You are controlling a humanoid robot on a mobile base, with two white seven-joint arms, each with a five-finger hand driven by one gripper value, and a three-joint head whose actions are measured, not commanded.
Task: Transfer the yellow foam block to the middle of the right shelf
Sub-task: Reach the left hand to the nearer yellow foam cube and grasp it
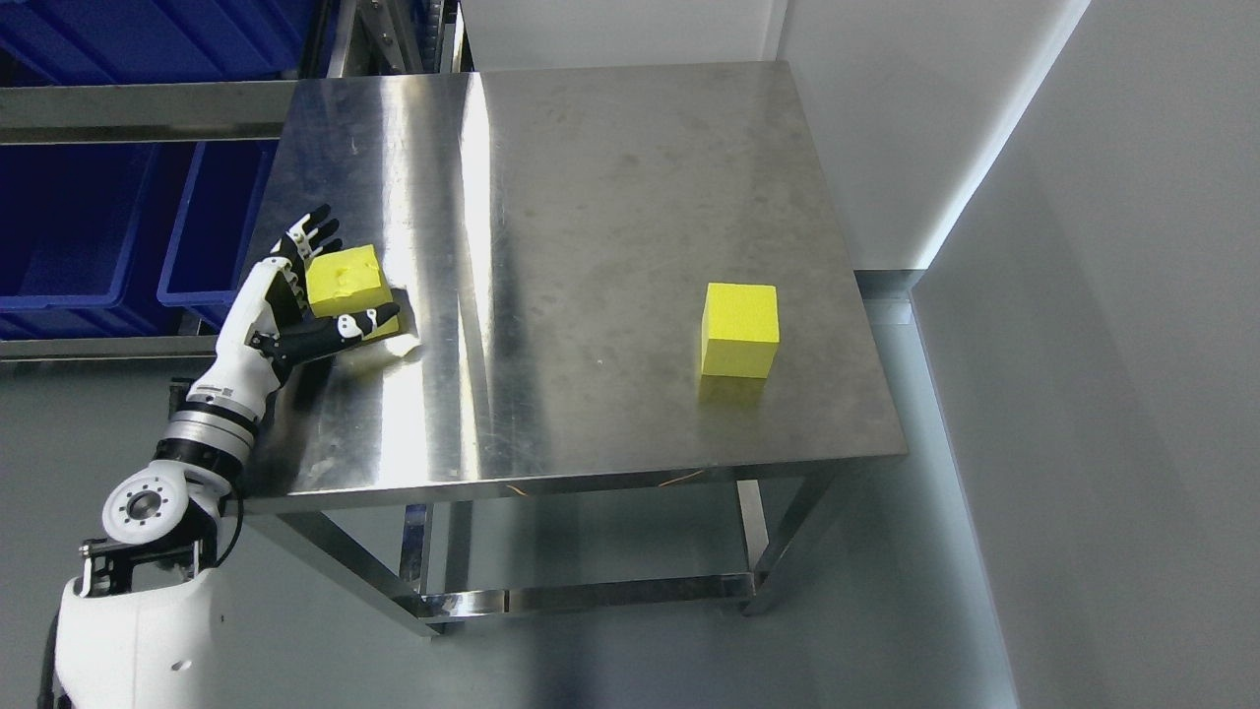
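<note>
Two yellow foam blocks lie on the steel table [610, 197]. One block [352, 274] is near the table's left edge, and the other block [740, 330] stands alone toward the right front. My left hand [330, 290] comes in from the lower left and cups the left block. Its fingers [313, 234] are spread straight along the block's left side and its thumb [366, 322] lies across the block's front. The hand is not closed on the block. The right arm is out of view.
Blue bins [89, 226] sit on a metal shelf rack [148, 110] just left of the table. A white wall [1102, 295] runs along the right side. Grey floor shows below the table's front edge.
</note>
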